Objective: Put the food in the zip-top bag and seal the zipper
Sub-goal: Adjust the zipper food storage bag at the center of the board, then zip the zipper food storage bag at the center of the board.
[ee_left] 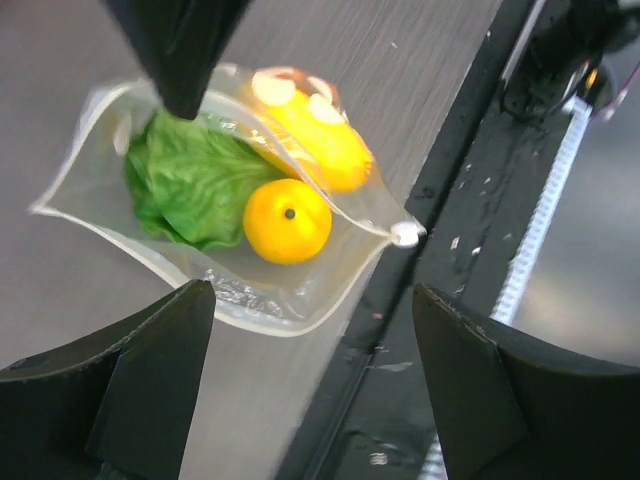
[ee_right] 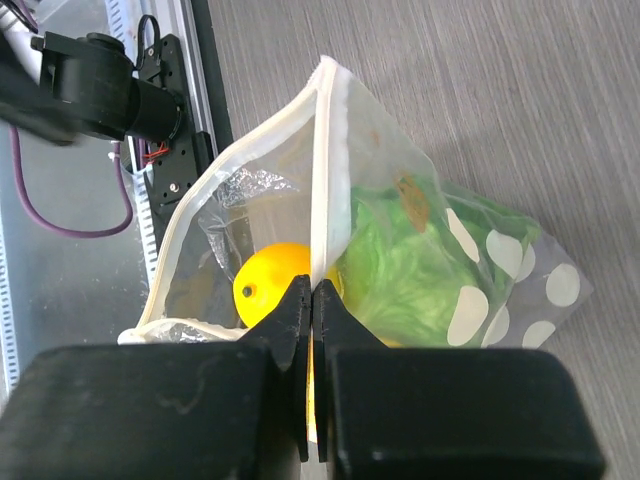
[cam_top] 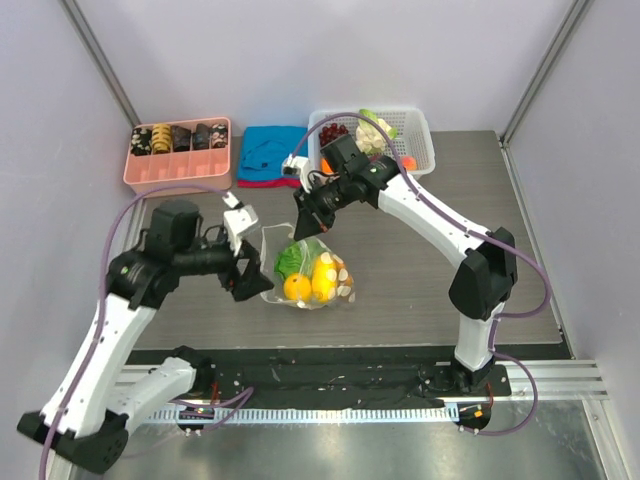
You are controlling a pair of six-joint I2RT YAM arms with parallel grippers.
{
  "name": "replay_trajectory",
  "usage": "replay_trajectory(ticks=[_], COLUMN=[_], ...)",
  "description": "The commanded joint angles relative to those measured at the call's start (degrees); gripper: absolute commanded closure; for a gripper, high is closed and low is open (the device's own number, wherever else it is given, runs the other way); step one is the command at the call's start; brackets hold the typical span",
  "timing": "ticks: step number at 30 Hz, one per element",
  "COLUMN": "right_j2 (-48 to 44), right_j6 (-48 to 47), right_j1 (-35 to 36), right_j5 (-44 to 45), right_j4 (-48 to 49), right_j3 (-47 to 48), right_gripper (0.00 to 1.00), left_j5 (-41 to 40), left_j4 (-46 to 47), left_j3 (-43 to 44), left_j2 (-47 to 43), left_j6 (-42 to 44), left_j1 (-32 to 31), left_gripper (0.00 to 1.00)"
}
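The zip-top bag (cam_top: 308,268) lies mid-table, clear with white oval dots. It holds green lettuce (ee_left: 185,185), an orange round fruit (ee_left: 287,220) and a yellow fruit (ee_left: 315,135). My right gripper (ee_right: 313,288) is shut on the whitish zipper strip (ee_right: 322,180) at the bag's edge and lifts that edge; it is also in the top view (cam_top: 303,218). The lettuce (ee_right: 400,270) and a round fruit (ee_right: 265,285) show through the plastic. My left gripper (ee_left: 312,295) is open and empty, just left of the bag (cam_top: 248,272), not touching it.
A pink tray (cam_top: 150,180) with dark snack pieces stands at the back left. A blue cloth (cam_top: 272,155) lies beside it. A white lattice basket (cam_top: 420,150) holding more toy food stands at the back right. A black rail (cam_top: 330,375) runs along the near edge.
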Motion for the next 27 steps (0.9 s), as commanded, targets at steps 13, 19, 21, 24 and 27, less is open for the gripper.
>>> replay_trajectory(ticks=[13,19,21,24,27], right_j2=[0.7,1.7,1.9,2.2,2.4], right_j6=[-4.9,-4.9,-4.9,-5.3,-6.2], right_j1=[0.2,0.2,0.2,0.4,1.2], right_j5=[-2.5,-3.8,-4.5,-5.3,-5.3], right_j4=[-1.5,-1.5,-1.5,-1.4,-1.2], right_j3=[4.2,5.3,5.6,5.9,5.9], right_gripper=[0.99,0.99,0.99,0.99,0.99], left_j5=[-1.0,-9.3,-11.0,-14.4,-13.7], left_j4=[-8.6,4.1,9.3,15.0,16.6], left_j3=[-11.7,-21.2,-22.8,-24.5,-23.6], left_j2=[-6.8,-8.4,-7.8,-5.9,-5.9], left_j6=[64.3,62.2,58.6,52.1,47.0], left_j1=[-7.8,-16.5,-17.7,-18.7,-18.7], left_gripper=[0.24,0.28,0.31,0.39,0.62])
